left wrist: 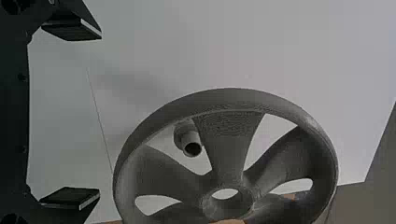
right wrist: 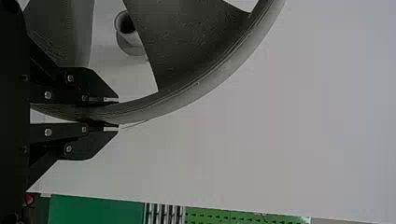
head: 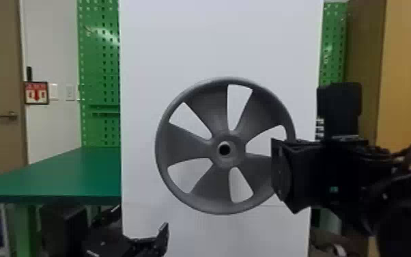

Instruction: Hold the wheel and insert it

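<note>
One part of the job looks done: the wheel (head: 211, 184) is gripped and lifted in front of the white board (head: 153, 51), midway between its left and right edges and below its middle. The insertion is what's left. Through the spokes the left wrist view shows the peg (left wrist: 190, 136) standing out from the board, with open space between it and the wheel, so the hub (left wrist: 228, 205) isn't on it yet. In the head view a pale ring with a dark centre shows inside the hub hole; that may be the peg's end, which would put the two roughly in line. I'd judge the next move to be a straight push toward the board, hub kept square to the peg. With the hold all on one side, the wheel could tilt and jam.

The right end effector (right wrist: 110, 114) is nearly closed, its fingers on either side of the rim, near the board's right edge. The left end effector (left wrist: 99, 114) is wide open with nothing between its fingers, apart from the wheel, low near the board's bottom left corner. It could steady the free side of the rim if the wheel swings.
</note>
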